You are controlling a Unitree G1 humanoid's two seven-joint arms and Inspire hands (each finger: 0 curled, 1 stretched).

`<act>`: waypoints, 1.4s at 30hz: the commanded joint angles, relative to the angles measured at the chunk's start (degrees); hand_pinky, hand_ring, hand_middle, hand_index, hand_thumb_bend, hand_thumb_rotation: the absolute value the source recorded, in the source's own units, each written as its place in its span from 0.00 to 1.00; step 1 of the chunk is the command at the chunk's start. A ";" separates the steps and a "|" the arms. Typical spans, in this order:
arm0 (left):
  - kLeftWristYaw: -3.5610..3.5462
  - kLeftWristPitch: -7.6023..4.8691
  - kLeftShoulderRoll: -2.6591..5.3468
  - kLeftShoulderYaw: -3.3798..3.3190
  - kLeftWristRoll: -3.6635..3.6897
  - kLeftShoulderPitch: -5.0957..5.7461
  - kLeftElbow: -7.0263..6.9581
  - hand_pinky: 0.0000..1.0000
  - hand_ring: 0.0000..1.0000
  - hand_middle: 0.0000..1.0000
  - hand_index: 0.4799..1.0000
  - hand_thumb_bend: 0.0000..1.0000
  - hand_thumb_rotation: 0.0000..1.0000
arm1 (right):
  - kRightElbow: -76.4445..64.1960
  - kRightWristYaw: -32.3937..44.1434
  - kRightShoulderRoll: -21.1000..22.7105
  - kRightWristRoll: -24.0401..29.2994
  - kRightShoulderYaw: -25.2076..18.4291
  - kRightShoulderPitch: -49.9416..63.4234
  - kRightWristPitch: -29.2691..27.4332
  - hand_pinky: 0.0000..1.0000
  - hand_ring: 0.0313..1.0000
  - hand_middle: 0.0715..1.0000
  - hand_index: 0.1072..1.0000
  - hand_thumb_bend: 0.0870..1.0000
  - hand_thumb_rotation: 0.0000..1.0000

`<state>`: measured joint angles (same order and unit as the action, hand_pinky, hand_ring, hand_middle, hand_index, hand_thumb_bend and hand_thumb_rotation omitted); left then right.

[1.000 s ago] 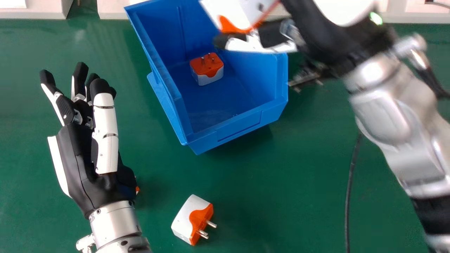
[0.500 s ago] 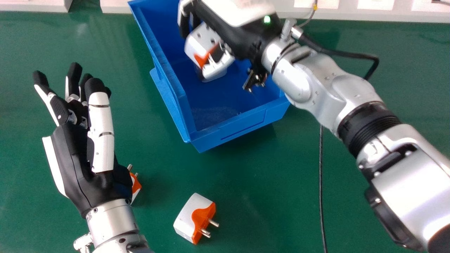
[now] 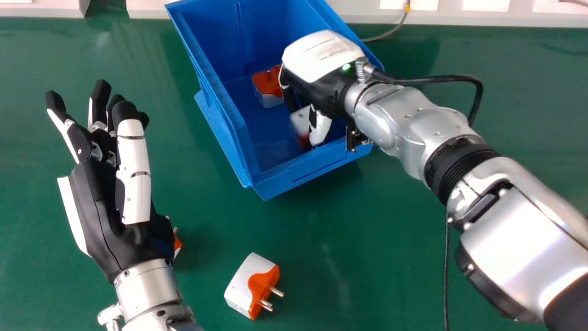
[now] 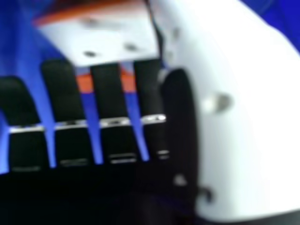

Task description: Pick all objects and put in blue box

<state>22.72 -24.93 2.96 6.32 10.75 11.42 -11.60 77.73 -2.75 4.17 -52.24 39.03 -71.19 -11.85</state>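
Saw nearest, on the green bench [image 3: 367, 257], a white and orange plug adapter [image 3: 243, 285] with two metal prongs pointing to the right. Found a second adapter [image 3: 178, 243] just past it to the left, partly hidden behind the base of the left hand [image 3: 108, 216]. Saw that hand with fingers spread and holding nothing, well apart from the blue box [image 3: 275, 179].

Saw the right hand [image 3: 312, 87] farther off, reaching over the box's right wall. Noticed lines of print on the white back of that hand, too small to make out. Made out in the right hand view black fingers [image 4: 110, 89] stretched straight with narrow gaps between, alongside the white thumb [image 4: 248, 117]. Saw a third adapter [image 3: 301, 117], white and orange, within the box's walls, by the thumb and past the fingertips. Could not tell whether touching the thumb or just clear of it, nor whether resting on the box floor.

Found a fourth adapter [image 3: 266, 87] deeper in the box, orange face up, partly behind the right hand. Saw white panels [image 3: 459, 18] beyond the bench.
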 commanded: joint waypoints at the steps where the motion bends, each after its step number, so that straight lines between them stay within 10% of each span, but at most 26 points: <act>1: 0.14 -1.11 5.79 -0.07 -0.90 -1.03 -0.61 0.86 0.92 0.93 0.84 0.39 0.52 | -0.39 0.16 -0.34 0.19 0.42 -1.70 -0.30 0.31 0.42 0.52 0.45 0.44 0.00; 42: -0.40 -2.02 5.77 0.40 -0.65 -0.44 -0.29 0.87 0.93 0.94 0.86 0.39 0.53 | -0.95 -2.02 0.44 1.59 0.46 -2.00 -1.85 0.31 0.42 0.52 0.45 0.44 0.00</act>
<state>22.57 -25.67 2.96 6.43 10.61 11.39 -11.06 77.72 -3.68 4.20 -51.75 40.16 -71.19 -13.39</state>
